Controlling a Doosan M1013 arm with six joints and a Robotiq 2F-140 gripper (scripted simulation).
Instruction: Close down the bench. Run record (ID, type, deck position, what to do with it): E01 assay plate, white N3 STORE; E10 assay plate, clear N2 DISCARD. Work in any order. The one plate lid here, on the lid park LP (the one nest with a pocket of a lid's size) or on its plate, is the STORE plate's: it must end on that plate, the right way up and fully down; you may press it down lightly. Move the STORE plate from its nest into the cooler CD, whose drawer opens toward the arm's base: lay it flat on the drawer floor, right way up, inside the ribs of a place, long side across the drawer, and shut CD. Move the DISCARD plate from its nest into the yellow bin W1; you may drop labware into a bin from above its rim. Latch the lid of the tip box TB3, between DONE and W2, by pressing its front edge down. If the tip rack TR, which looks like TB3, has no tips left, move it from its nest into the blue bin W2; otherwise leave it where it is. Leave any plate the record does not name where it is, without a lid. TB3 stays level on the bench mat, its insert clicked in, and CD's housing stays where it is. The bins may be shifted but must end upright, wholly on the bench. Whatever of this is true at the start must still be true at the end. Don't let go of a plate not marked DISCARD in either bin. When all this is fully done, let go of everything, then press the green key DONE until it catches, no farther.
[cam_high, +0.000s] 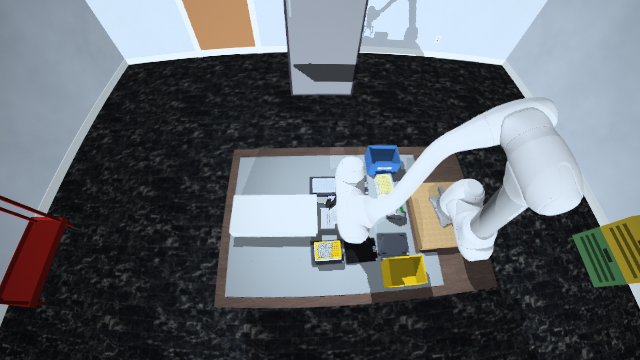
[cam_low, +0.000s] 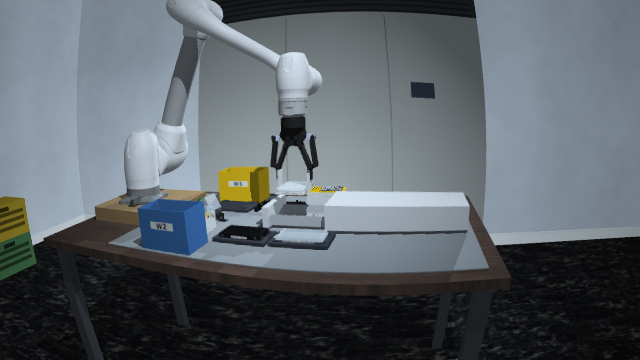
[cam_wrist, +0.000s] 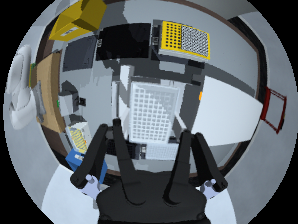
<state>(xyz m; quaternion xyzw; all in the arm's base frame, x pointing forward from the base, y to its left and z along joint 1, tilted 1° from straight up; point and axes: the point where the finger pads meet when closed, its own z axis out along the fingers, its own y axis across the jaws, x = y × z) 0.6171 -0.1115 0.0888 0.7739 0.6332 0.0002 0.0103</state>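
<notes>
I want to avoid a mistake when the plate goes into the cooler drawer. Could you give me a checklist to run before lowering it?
1. Gripper shut on plate: ok.
2. Plate level: ok, judging by the exterior view.
3. Drawer open beneath plate: ok.
4. Lid on plate: cannot tell.
5. Plate lined up inside the drawer's ribs: cannot tell.

Cooler (cam_low: 400, 207) walls one side — yellow bin (cam_low: 239, 183) the other.
</notes>
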